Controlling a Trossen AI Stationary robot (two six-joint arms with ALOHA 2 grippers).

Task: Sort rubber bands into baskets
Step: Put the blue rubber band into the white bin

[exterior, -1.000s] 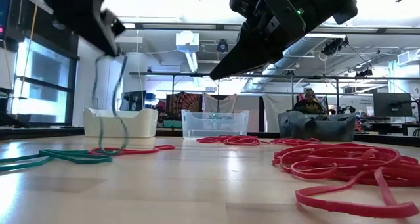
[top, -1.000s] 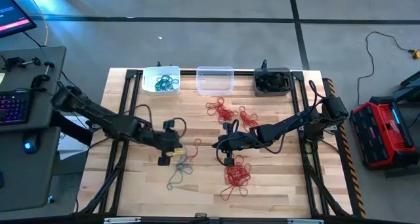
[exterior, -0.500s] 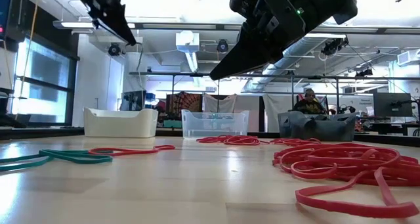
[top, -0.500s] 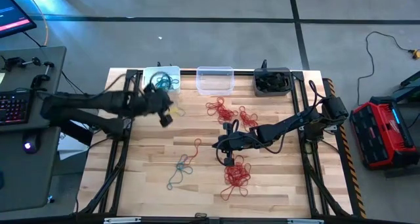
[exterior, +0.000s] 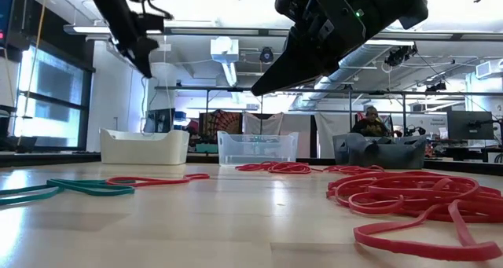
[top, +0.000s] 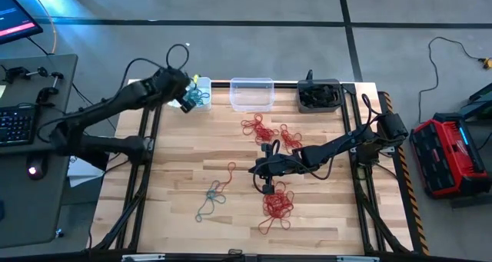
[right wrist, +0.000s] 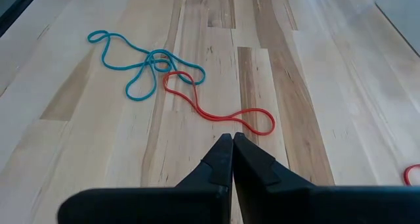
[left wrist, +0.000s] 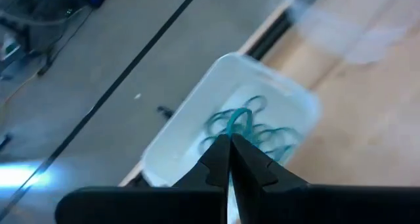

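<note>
Hovering above the white basket (top: 201, 94) at the far left of the worktop (top: 177, 208), the left pincer (top: 187, 102) is clenched shut; the wrist view shows its tips pressed together over a heap of teal rubber bands (left wrist: 252, 127) lying inside that tub, and whether a strand is still pinched there cannot be told. The step in hand looks like the delivery of teal bands to the white basket. Nearer the front, a loose tangle of teal bands (top: 210, 200) lies on the wood with a single red band (top: 231, 170) just beside it. Further right along the back edge stands the clear basket (top: 251, 93), which looks empty. In front of it a scatter of red bands (top: 259, 127) lies on the boards. The right pincer (top: 266, 187) hangs low at mid-worktop, also clenched, gripping nothing that shows; a larger pile of red bands (top: 277, 206) lies just beside it toward the front. At the far right corner sits the dark grey basket (top: 319, 94), with dark bands inside. Next, I judge, the left arm must part its fingers over the white basket and let any teal band they hold drop in.
</note>
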